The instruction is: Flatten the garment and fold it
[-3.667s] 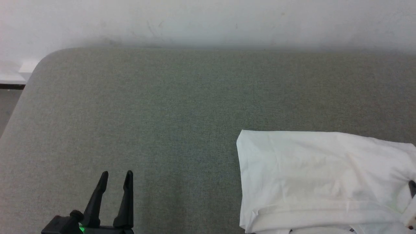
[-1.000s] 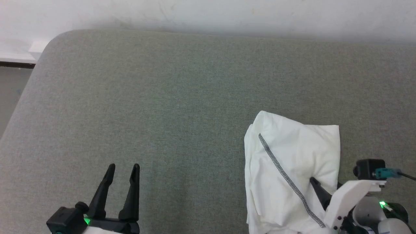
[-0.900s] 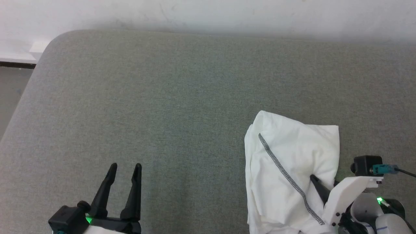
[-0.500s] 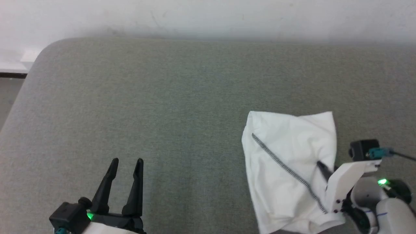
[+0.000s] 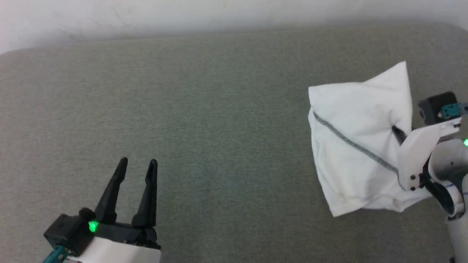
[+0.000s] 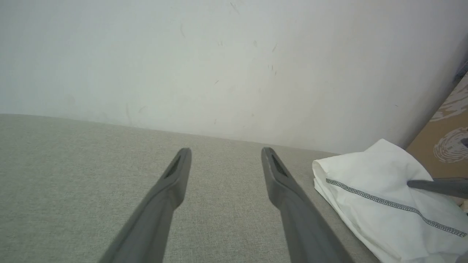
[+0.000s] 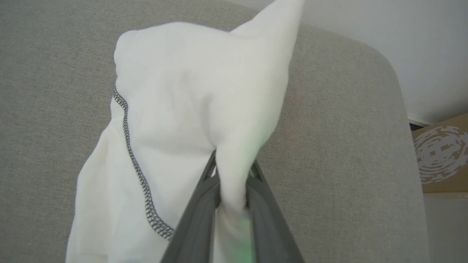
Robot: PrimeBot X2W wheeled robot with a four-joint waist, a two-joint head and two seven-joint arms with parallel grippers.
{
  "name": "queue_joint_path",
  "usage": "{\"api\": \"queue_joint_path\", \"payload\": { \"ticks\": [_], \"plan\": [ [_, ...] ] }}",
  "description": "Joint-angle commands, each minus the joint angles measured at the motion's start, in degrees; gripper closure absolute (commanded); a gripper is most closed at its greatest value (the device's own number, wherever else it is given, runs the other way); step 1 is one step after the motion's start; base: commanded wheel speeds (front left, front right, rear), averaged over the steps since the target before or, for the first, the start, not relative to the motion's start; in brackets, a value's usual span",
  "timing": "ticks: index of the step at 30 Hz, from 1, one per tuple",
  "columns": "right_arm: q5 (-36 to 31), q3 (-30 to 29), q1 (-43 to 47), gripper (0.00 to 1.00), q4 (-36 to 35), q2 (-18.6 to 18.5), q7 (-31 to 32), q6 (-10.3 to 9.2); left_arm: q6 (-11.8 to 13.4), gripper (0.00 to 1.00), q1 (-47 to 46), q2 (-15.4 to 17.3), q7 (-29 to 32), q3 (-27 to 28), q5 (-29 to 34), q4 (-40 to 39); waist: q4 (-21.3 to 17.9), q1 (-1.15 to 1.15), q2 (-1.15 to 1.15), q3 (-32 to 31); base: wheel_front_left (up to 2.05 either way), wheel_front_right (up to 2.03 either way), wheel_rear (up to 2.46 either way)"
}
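A white thin-fabric garment [image 5: 351, 109] with a dark zigzag-stitched seam lies bunched on the right part of the grey woven-fabric padded worktop [image 5: 219, 109], near its far right corner. The dark two-fingered right pincer [image 5: 396, 130] enters it from the right, with a fold of cloth between its fingers. The dark two-fingered left pincer [image 5: 138, 162] is over the near left part, well apart from the garment. A pale plaster wall [image 5: 182, 14] stands behind the worktop, and a brown cardboard box [image 6: 446, 135] stands beyond its right end.
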Motion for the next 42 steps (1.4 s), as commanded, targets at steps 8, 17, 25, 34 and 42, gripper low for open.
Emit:
{"api": "queue_joint_path", "payload": {
  "ticks": [8, 17, 25, 34, 42],
  "plan": [
    [-0.73, 3.39, -7.79, 1.0, -0.22, -3.35, 0.6, -0.12, -0.34, 0.0, -3.78, 2.44, 0.6, 0.58, 0.65, -2.92, -9.09, 0.0, -0.01, 8.26, 0.0, 0.0, 0.0],
    [-1.64, 5.76, -13.39, 1.0, 1.07, -5.54, -1.1, -0.12, -0.19, 0.0, -4.96, 4.85, 1.94, 1.7, 0.79, -6.08, -14.69, 0.0, -0.01, 12.72, 0.0, 0.0, 0.0],
    [-3.39, 5.98, -16.66, 1.0, 2.57, -9.79, -5.51, -0.12, -0.11, 0.0, -6.11, 7.03, 1.8, 3.2, 1.72, -10.41, -15.78, 0.0, -0.01, 17.5, 0.0, 0.0, 0.0],
    [-6.88, 3.55, -18.92, 1.0, 5.78, -13.84, -8.85, -0.12, 0.34, 0.0, -6.84, 8.48, 0.58, 5.38, 3.19, -14.11, -14.01, 0.0, -0.01, 21.83, 0.0, 0.0, 0.0],
    [-10.35, -0.27, -19.82, 1.0, 8.1, -15.82, -9.5, -0.12, 0.42, 0.0, -6.66, 9.43, -0.07, 6.99, 3.64, -15.0, -12.45, 0.0, -0.01, 25.03, 0.0, 0.0, 0.0]
  ]
}}
